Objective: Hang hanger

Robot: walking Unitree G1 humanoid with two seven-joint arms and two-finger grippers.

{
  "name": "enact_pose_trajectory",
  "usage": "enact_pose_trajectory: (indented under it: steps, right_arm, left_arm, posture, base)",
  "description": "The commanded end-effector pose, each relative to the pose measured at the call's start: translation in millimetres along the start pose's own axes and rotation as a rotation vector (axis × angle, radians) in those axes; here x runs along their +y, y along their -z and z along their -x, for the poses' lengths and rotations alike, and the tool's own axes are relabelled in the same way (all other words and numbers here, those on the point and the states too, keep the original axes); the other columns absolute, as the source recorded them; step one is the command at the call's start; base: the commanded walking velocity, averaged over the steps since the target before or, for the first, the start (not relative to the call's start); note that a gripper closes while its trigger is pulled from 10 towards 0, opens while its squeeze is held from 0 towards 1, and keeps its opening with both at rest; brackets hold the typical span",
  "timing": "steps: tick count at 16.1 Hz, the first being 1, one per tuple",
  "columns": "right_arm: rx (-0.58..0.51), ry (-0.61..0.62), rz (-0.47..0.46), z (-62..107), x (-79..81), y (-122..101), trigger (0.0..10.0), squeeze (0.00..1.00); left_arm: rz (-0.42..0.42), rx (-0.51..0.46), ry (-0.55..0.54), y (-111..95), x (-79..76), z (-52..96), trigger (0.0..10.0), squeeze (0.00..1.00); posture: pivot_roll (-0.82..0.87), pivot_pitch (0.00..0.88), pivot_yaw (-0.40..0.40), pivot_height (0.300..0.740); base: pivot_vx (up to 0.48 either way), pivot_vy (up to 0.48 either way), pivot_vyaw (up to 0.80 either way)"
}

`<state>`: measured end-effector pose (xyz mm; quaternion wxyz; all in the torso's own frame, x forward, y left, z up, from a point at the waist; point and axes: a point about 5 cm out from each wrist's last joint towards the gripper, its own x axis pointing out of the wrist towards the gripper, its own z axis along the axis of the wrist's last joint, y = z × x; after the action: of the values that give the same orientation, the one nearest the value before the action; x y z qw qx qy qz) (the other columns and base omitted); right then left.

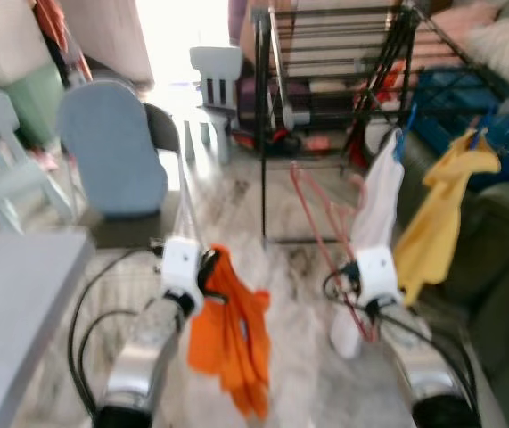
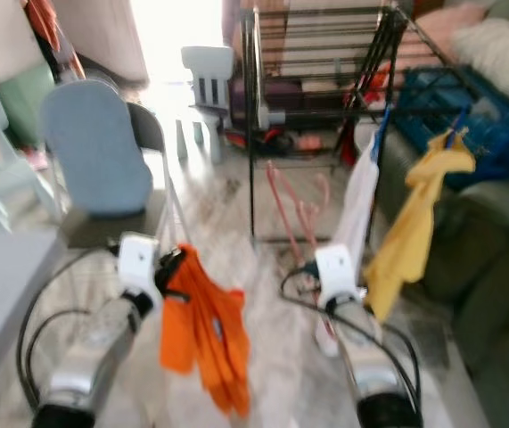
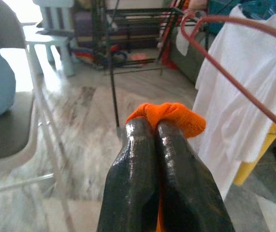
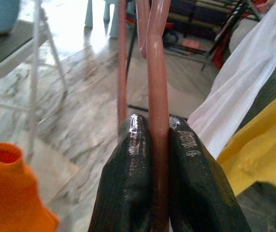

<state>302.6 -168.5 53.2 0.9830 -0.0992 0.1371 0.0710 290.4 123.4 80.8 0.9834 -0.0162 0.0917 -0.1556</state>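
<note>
Right gripper: fingers closed tight on the stem of the pink hanger, near right of the scene, in front of the robot.
Left gripper: fingers pinched shut on a bunch of the orange cloth, which hangs down from it at near centre-left.
Hanger: upright in the right gripper, its pink wire rising up and away toward the rack; it touches nothing but the gripper, as far as the blur allows.
Rack: black drying rack, far centre, well apart from both grippers; its bars look bare on top.
Already hung: a white cloth and a yellow cloth hang at the right, beside the rack's near right corner, by the sofa.
Other things: a chair with a blue back at left, a grey table at near left.
Done: hanger and cloth are both picked up, one in each gripper.
Left: the cloth does not look to be on the hanger yet; judging by this, it must still be threaded on, then the hanger carried to the rack and hooked over a bar.
</note>
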Motion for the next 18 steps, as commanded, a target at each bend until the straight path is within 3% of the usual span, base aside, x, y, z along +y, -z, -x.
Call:
enact_pose_trajectory:
  steps: [1,12,18]
  right_arm:
    - [-0.045,-0.016,0.001,-3.3,3.0,-13.1,10.0,0.0]
    - [-0.044,-0.036,0.018,-3.5,6.9,-16.1,10.0,0.0]
    - [-0.067,-0.032,-0.008,-1.6,7.0,-18.9,10.0,0.0]
  left_arm:
    - [-0.014,-0.027,-0.014,-8.8,4.2,-0.7,10.0,0.0]
    - [-0.04,-0.025,-0.02,-9.7,6.3,-4.0,10.0,0.0]
    - [-0.05,-0.043,0.013,-9.8,8.6,-5.0,10.0,0.0]
  posture:
    - [-0.16,0.0,0.036,0.74]
    - [-0.17,0.0,0.033,0.74]
    - [-0.17,0.0,0.037,0.74]
  base:
    - [-0.285,0.0,0.0]
    - [-0.281,0.0,0.0]
    - [0.0,0.0,0.0]
